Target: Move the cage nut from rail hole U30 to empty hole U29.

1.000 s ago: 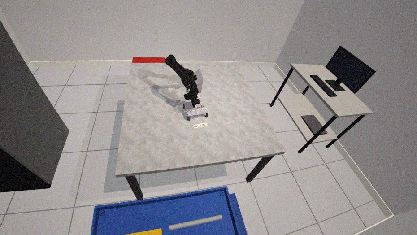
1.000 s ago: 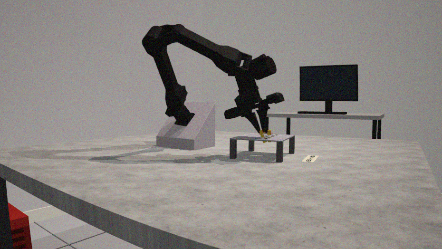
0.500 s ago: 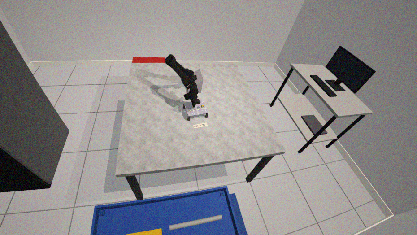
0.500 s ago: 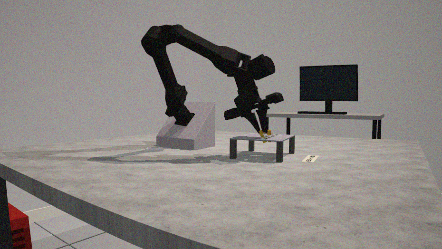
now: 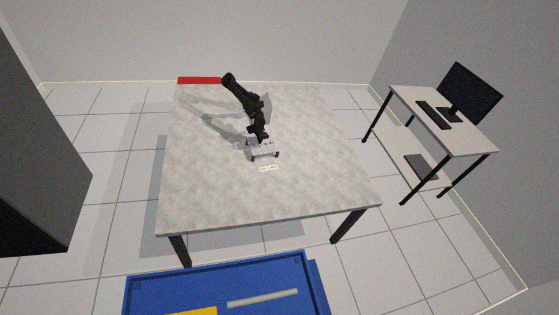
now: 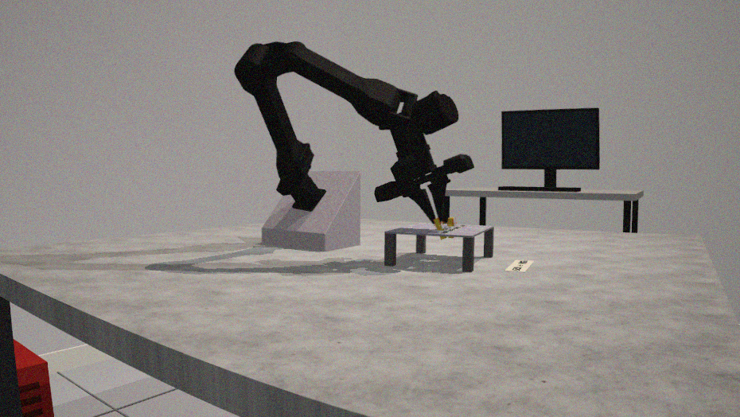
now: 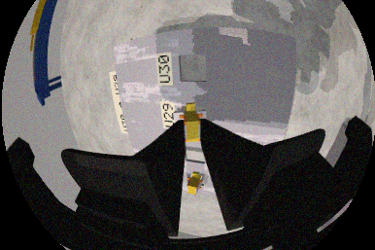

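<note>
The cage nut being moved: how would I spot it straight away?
On the big mottled table stands a small four-legged rail plate. By its U29 label is the yellow cage nut. Unlike the other nut, it is pinched between the black gripper's fingertips.

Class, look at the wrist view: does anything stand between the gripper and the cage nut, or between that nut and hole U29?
Nothing visible does. The gripper is shut on the cage nut, which is already at U29. The other nut lies beyond, away from U30. Whether the wings are open underneath, I cannot tell.
</note>
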Robot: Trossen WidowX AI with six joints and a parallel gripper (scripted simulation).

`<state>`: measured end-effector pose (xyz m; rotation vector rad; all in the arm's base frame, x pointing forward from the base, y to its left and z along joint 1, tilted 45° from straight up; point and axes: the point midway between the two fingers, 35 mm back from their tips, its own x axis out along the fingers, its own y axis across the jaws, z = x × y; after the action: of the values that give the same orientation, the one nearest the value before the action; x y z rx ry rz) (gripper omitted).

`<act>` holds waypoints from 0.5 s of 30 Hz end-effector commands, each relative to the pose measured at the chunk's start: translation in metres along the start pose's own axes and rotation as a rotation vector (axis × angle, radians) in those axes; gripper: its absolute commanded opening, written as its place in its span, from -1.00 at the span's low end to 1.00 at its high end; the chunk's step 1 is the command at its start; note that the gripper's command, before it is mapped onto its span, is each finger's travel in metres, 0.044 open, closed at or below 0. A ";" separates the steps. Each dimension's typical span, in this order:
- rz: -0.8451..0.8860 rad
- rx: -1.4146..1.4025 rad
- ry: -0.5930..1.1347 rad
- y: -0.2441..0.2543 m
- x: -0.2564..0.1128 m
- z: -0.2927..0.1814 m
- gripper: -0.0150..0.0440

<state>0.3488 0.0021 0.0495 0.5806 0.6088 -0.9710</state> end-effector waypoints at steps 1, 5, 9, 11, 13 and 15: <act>0.005 -0.006 0.006 -0.001 0.000 -0.001 -0.40; 0.012 -0.006 0.006 -0.002 0.001 -0.001 -0.40; 0.013 -0.006 0.006 -0.002 0.001 -0.001 -0.40; 0.015 -0.006 0.006 -0.002 0.001 -0.001 -0.40; 0.018 -0.006 0.006 -0.002 0.001 -0.002 -0.40; 0.021 -0.006 0.006 -0.003 0.001 -0.002 -0.40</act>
<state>0.3477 0.0016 0.0488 0.5848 0.6034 -0.9543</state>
